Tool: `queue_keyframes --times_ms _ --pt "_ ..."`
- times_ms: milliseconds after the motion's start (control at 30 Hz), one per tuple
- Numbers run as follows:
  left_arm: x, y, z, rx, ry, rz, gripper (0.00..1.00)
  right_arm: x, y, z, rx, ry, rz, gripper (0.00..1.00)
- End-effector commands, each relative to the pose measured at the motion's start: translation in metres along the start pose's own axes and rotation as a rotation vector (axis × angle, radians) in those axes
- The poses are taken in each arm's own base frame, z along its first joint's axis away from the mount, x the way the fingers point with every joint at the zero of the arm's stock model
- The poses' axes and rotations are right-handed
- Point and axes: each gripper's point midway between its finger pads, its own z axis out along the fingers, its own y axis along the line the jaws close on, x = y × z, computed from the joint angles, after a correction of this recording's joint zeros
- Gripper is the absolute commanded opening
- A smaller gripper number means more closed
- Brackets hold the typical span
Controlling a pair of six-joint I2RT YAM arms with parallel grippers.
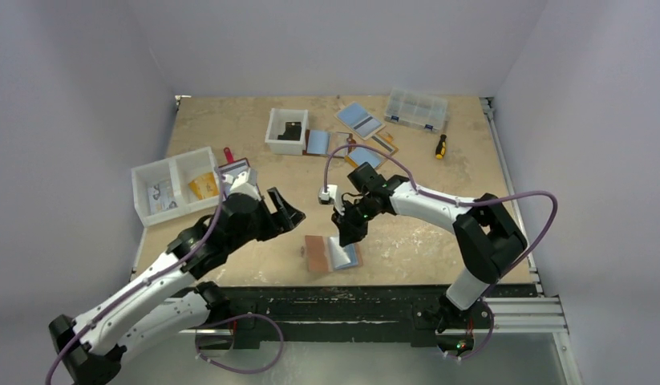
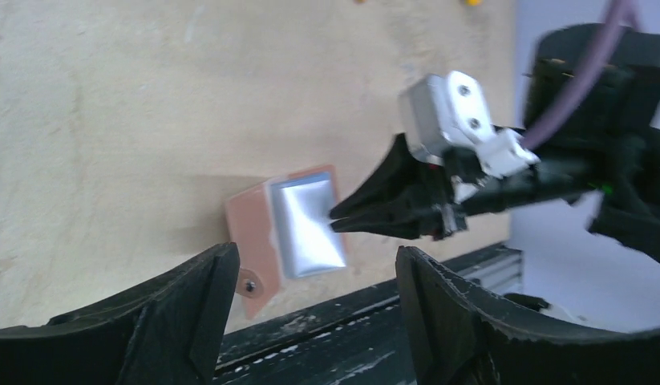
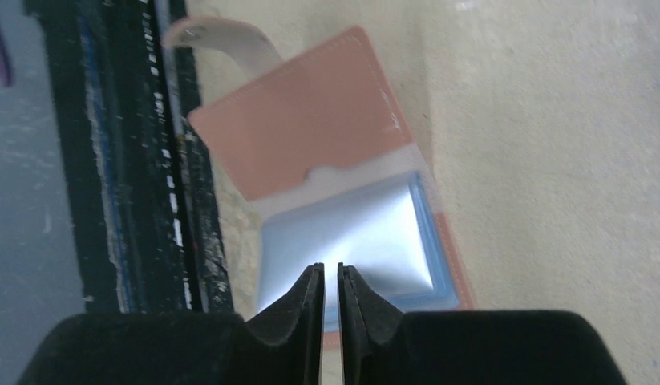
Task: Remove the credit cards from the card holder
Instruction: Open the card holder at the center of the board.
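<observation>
The card holder [image 1: 317, 253] lies open near the table's front edge, its tan-brown half on the left. Its right half holds a light blue card [image 1: 346, 255] under a shiny clear pocket. It shows in the left wrist view [image 2: 248, 228] and the right wrist view [image 3: 302, 136], with the blue card [image 3: 358, 233] right of the tan half in the first and below it in the second. The dark grey card is hidden. My right gripper [image 1: 345, 238] hangs just above the blue card's edge, jaws together with only a slit, holding nothing [image 3: 330, 273]. My left gripper [image 1: 290, 210] is open and empty, apart to the left [image 2: 317, 253].
A white two-compartment bin [image 1: 174, 186] stands at the left. A small white box [image 1: 286, 130], other wallets and cards [image 1: 360, 120], a clear organizer box [image 1: 416, 108] and a screwdriver [image 1: 441, 146] lie at the back. The black rail [image 1: 350, 293] runs just below the card holder.
</observation>
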Motion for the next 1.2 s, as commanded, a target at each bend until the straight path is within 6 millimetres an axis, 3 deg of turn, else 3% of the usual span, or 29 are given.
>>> queue_keyframes --times_ms 0,200,433,500,533,600,667,800,933,1167 --pt "-0.004 -0.036 -0.021 0.299 -0.062 -0.045 0.76 -0.038 0.043 -0.017 -0.218 -0.102 -0.061 0.2" --pt "0.004 -0.034 -0.027 0.369 -0.062 -0.049 0.76 -0.056 0.052 -0.07 -0.222 -0.17 -0.218 0.3" --pt "-0.009 -0.049 -0.018 0.354 -0.088 0.055 0.78 -0.048 0.022 -0.141 0.006 -0.281 -0.23 0.45" --pt "-0.02 -0.056 -0.019 0.367 -0.134 0.047 0.83 -0.048 0.014 -0.159 0.09 -0.306 -0.241 0.5" --pt "-0.026 -0.057 -0.019 0.371 -0.163 0.031 0.93 -0.046 0.009 -0.169 0.13 -0.32 -0.232 0.53" --pt "-0.035 -0.051 -0.015 0.332 -0.206 -0.061 0.99 -0.043 0.004 -0.184 0.193 -0.341 -0.215 0.59" --pt "-0.039 -0.045 -0.01 0.31 -0.237 -0.12 0.99 -0.038 -0.001 -0.194 0.24 -0.355 -0.187 0.67" --pt "-0.029 -0.047 -0.007 0.351 -0.201 -0.113 0.99 -0.03 -0.004 -0.205 0.267 -0.389 -0.13 0.75" --pt "-0.01 -0.048 -0.003 0.319 -0.087 -0.006 0.97 -0.025 -0.004 -0.214 0.296 -0.429 -0.098 0.78" --pt "0.026 -0.07 0.001 0.304 0.075 0.187 0.93 -0.019 -0.007 -0.217 0.31 -0.482 -0.047 0.87"
